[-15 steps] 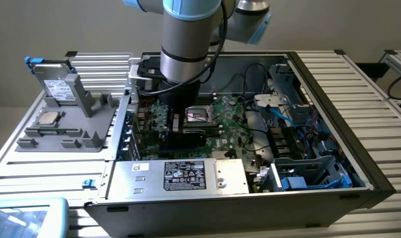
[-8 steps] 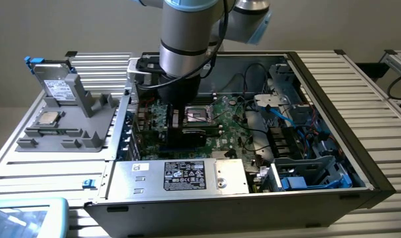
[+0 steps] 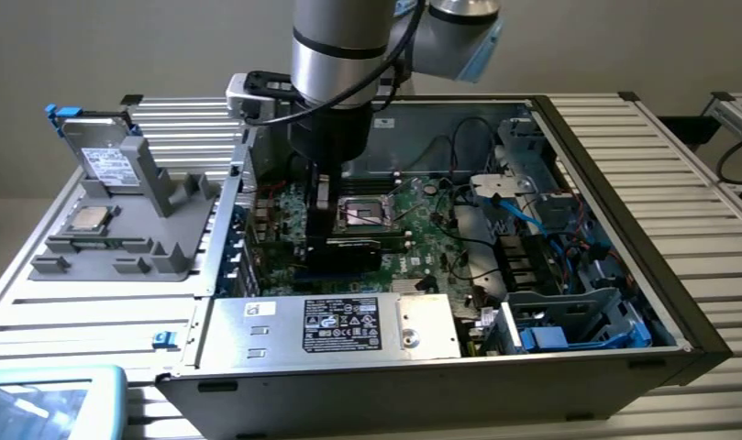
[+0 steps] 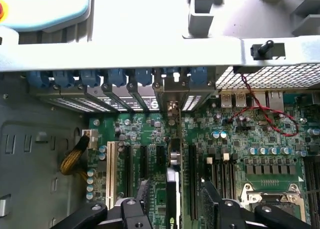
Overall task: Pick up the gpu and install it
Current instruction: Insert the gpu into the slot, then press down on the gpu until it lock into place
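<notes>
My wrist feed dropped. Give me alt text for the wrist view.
The open gripper hangs over the green motherboard, with the gpu standing edge-on in a slot between its fingers. Beyond are blue slot clips along the case's rear wall.

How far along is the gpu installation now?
Done: the gpu stands on edge in a motherboard slot, bracket toward the rear wall. In hand: nothing; the claw is open, one finger on each side of the card, not touching. Left: I cannot tell whether it is fully seated.
</notes>
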### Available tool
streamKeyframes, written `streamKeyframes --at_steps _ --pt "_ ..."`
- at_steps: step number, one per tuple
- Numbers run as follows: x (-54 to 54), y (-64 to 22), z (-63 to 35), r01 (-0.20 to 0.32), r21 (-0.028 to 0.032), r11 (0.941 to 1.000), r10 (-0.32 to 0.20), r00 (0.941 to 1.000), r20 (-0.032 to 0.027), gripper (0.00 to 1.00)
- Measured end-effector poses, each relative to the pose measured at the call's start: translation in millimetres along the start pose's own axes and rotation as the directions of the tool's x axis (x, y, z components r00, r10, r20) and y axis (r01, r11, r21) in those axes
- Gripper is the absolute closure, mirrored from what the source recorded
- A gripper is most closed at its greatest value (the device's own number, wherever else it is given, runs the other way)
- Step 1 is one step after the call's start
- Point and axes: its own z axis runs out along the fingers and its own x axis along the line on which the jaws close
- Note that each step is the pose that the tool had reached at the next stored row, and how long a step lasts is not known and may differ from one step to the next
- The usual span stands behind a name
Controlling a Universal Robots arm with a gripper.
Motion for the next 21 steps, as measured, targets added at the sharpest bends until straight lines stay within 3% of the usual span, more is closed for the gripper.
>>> streamKeyframes --at_steps 2,4,5,6,7,11,12,21 --pt "-0.4 1.4 -9.0 0.001 0.0002 1.0000 -0.001 1.0000 0.0000 0.48" --pt "-0.9 2.0 -15.6 0.003 0.0015 1.0000 -0.003 1.0000 -0.0004 0.61" --pt "-1.0 1.6 -16.4 0.005 0.0035 1.0000 -0.005 1.0000 -0.0005 0.61" --pt "-1.0 1.2 -16.4 0.007 0.0075 0.9999 -0.007 1.0000 -0.0002 0.67" --pt "-1.1 1.1 -16.5 0.010 0.0186 0.9998 -0.010 0.9999 -0.0001 0.73" --pt "-1.1 1.0 -16.4 0.029 0.0823 0.9962 -0.029 0.9996 -0.0016 0.85" --pt "-1.1 1.0 -16.3 0.031 0.0851 0.9959 -0.031 0.9995 -0.0016 0.88" --pt "-1.1 1.0 -16.4 0.031 0.0851 0.9959 -0.031 0.9995 -0.0018 0.88"
